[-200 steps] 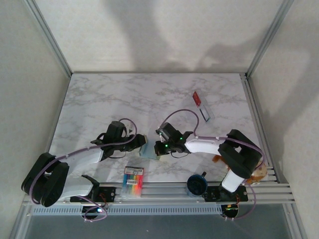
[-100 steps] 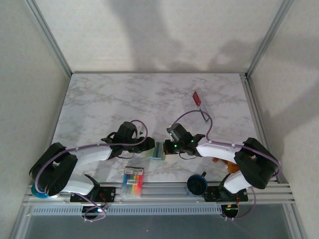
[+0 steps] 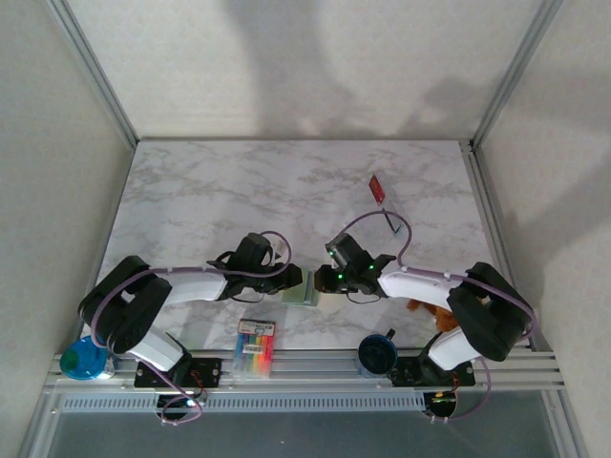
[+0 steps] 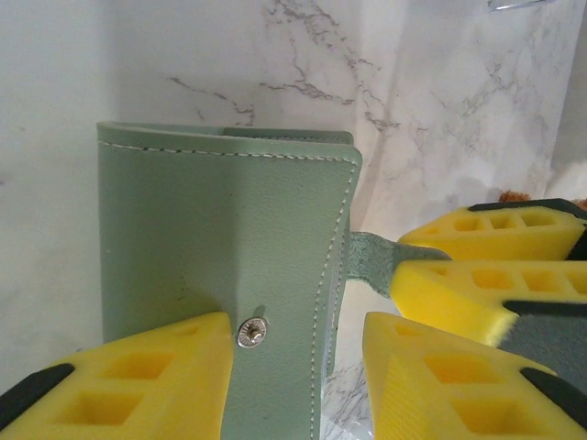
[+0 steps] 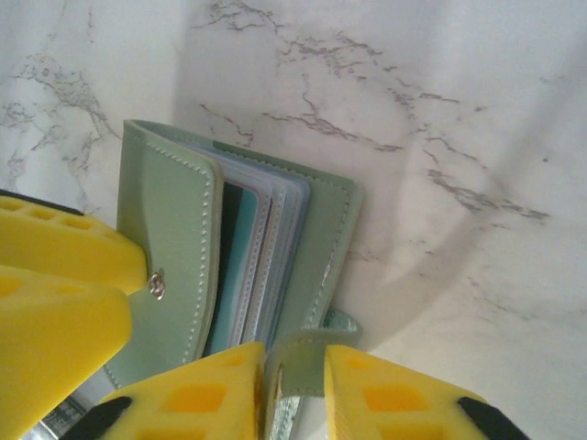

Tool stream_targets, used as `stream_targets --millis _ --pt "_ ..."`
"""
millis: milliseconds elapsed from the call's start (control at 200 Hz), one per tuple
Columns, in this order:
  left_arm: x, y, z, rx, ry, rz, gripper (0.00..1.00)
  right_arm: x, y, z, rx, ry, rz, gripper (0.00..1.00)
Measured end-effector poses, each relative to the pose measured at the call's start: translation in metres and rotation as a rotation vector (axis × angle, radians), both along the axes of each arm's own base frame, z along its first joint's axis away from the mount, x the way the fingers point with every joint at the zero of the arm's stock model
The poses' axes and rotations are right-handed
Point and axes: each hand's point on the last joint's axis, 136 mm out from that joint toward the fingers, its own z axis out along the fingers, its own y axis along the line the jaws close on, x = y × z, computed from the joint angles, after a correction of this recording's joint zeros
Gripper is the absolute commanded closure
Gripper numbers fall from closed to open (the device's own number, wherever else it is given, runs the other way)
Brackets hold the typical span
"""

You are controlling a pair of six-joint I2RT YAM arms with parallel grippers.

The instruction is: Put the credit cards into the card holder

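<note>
On the table, the left gripper clasps the card holder. The right gripper straddles its strap; whether clenched cannot be told.

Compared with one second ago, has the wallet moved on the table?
Yes. The wallet shifted slightly right in the top view: it now sits beyond the marker pack's right edge; the pack stayed put.

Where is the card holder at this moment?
In the top view the card holder sits near the front middle of the table, between the left gripper and the right gripper, just beyond the marker pack.
</note>
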Motion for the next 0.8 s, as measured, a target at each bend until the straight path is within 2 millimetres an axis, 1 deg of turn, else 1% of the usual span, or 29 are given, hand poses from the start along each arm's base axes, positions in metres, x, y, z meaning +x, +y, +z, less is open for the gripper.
stream_targets --millis 30,115,185,345,456,536,671,736,801 --pt "0.0 0.0 0.0 0.0 -0.001 0.0 0.55 0.0 -0.001 0.002 0.001 -0.002 -0.002 0.76" --pt "0.001 -0.001 0.001 0.001 0.0 -0.001 0.55 -0.001 -0.004 0.005 -0.007 -0.006 0.003 0.83" --pt "0.001 -0.001 0.002 0.003 0.003 -0.001 0.54 -0.001 -0.006 0.006 -0.017 -0.008 0.014 1.0" --pt "0.001 -0.001 0.002 0.01 0.005 0.0 0.53 -0.002 -0.008 0.006 -0.027 -0.004 0.025 1.0" --pt "0.001 0.004 0.006 0.03 -0.006 0.017 0.5 -0.002 -0.006 0.009 -0.025 -0.01 0.033 1.0" --pt "0.001 0.012 0.012 0.065 -0.03 0.039 0.48 -0.002 -0.005 0.011 -0.019 -0.015 0.044 0.93" --pt "0.003 0.031 0.022 0.15 -0.086 0.074 0.47 -0.002 -0.005 0.012 -0.018 -0.025 0.06 0.86" --pt "0.004 0.038 0.022 0.186 -0.101 0.085 0.48 -0.002 -0.005 0.013 -0.019 -0.026 0.061 0.83" --pt "0.004 0.044 0.018 0.225 -0.101 0.091 0.51 -0.002 -0.004 0.014 -0.019 -0.025 0.061 0.84"
